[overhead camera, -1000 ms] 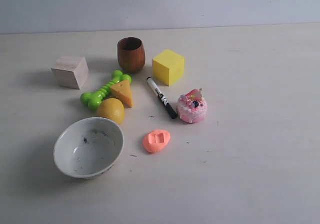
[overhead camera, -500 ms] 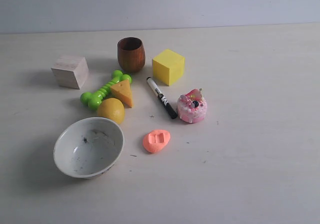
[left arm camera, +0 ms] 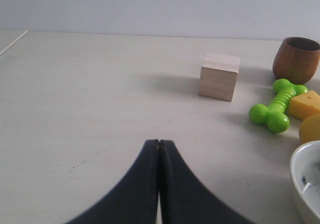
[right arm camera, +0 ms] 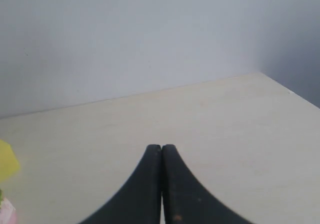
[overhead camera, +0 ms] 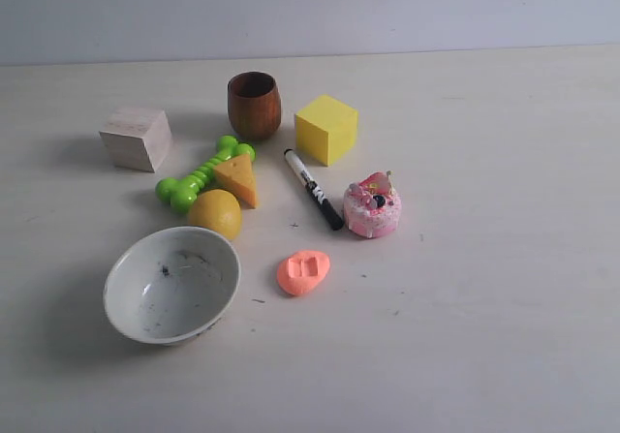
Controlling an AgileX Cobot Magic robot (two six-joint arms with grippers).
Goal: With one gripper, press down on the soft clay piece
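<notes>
The soft clay piece [overhead camera: 303,271] is an orange flattened lump with two rectangular dents in its top, lying on the table just right of the white bowl in the exterior view. No arm or gripper shows in that view. In the left wrist view my left gripper [left arm camera: 159,143] is shut with nothing between its black fingers, over bare table away from the clay, which is out of that view. My right gripper [right arm camera: 161,147] is also shut and empty, over bare table with the wall behind.
Around the clay stand a white bowl [overhead camera: 171,284], yellow ball [overhead camera: 215,213], cheese wedge [overhead camera: 238,178], green bone toy [overhead camera: 201,173], wooden cube [overhead camera: 136,138], brown cup [overhead camera: 254,105], yellow cube [overhead camera: 325,128], black marker [overhead camera: 313,188] and pink cake toy [overhead camera: 372,205].
</notes>
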